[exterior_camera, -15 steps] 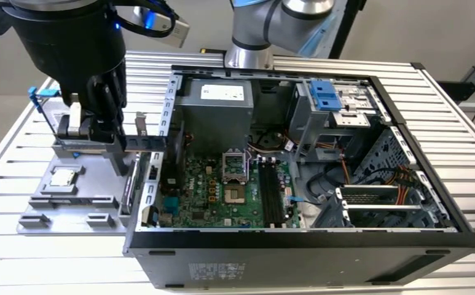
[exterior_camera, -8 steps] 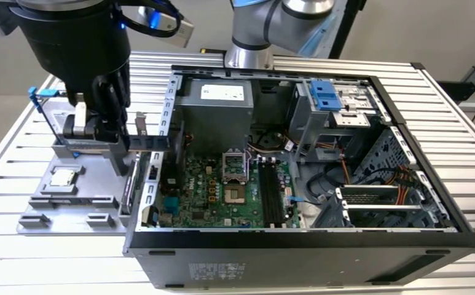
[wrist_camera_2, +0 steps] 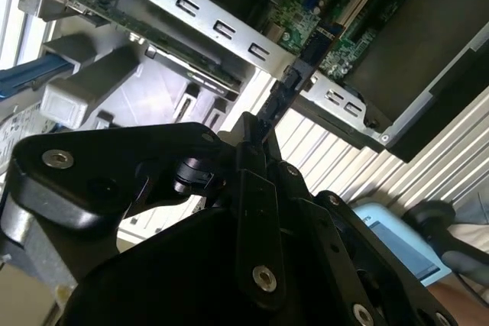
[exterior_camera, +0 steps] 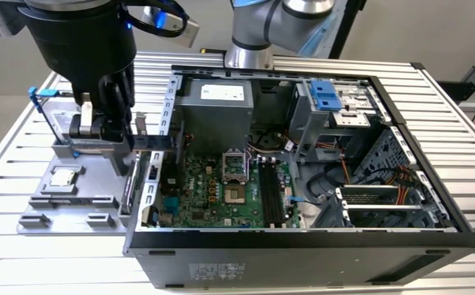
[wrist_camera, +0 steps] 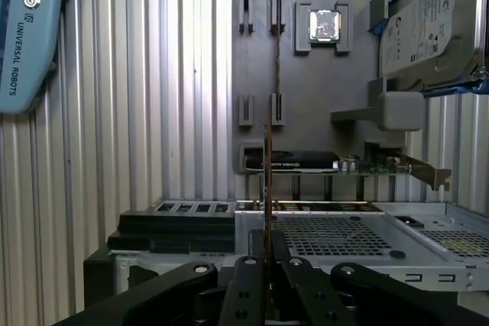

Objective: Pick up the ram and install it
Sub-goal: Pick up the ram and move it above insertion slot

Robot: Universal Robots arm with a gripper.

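Note:
My gripper (exterior_camera: 126, 136) hangs above the grey fixture plate (exterior_camera: 65, 206), to the exterior view's left of the open computer case (exterior_camera: 303, 239). It is shut on the ram (exterior_camera: 153, 142), a thin dark stick that juts from the fingers toward the case wall. In the first wrist view the ram (wrist_camera: 267, 181) appears edge-on, rising from between the black fingers (wrist_camera: 244, 280). In the second wrist view the ram (wrist_camera_2: 279, 101) points at the case's edge from the gripper (wrist_camera_2: 256, 139). The black memory slots (exterior_camera: 270, 192) lie on the green motherboard (exterior_camera: 208, 190) inside the case.
The fixture plate carries a silver CPU chip (wrist_camera: 324, 24), a hard drive with blue brackets (wrist_camera: 432, 24), an expansion card (wrist_camera: 306, 162) and another thin board on edge in clips (wrist_camera: 276, 51). A blue pendant (wrist_camera: 23, 28) lies on the slatted table. The arm's base (exterior_camera: 249, 43) stands behind the case.

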